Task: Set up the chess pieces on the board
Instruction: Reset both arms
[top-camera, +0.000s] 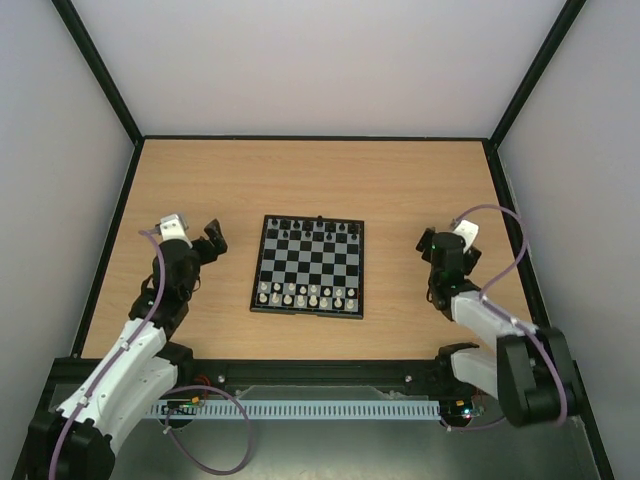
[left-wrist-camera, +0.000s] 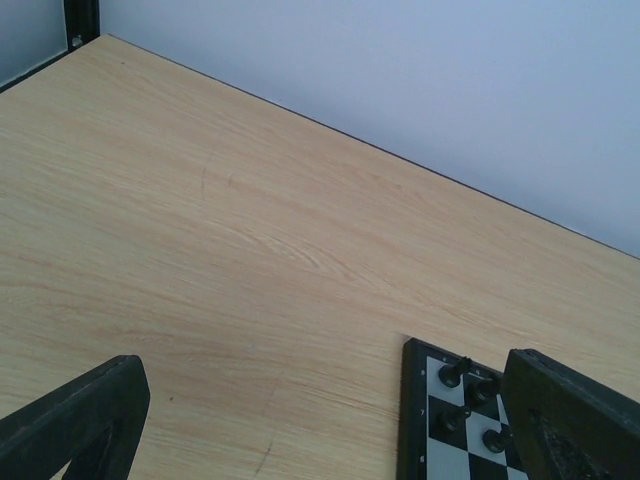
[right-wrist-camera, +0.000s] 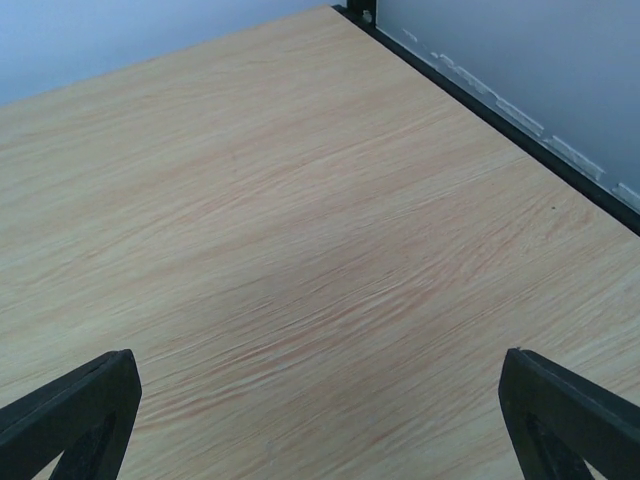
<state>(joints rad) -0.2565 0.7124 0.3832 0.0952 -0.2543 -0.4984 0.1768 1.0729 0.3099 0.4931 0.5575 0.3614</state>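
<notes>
Top external view: the left jaws stand wide and empty. To their right, on the light wooden bench (top-camera: 300, 180), lies the small square black-and-pale chequered board (top-camera: 308, 264), with tiny black chessmen (top-camera: 286, 224) along its far edge and tiny whitish chessmen (top-camera: 290, 290) along its near edge. Beyond it the right jaws gape empty. Any stray piece likely needs a narrowed, vertical pinch.

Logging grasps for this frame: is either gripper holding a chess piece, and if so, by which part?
Nothing is held. The left gripper and the right gripper both stand open and empty, one on each side of the board.
</notes>
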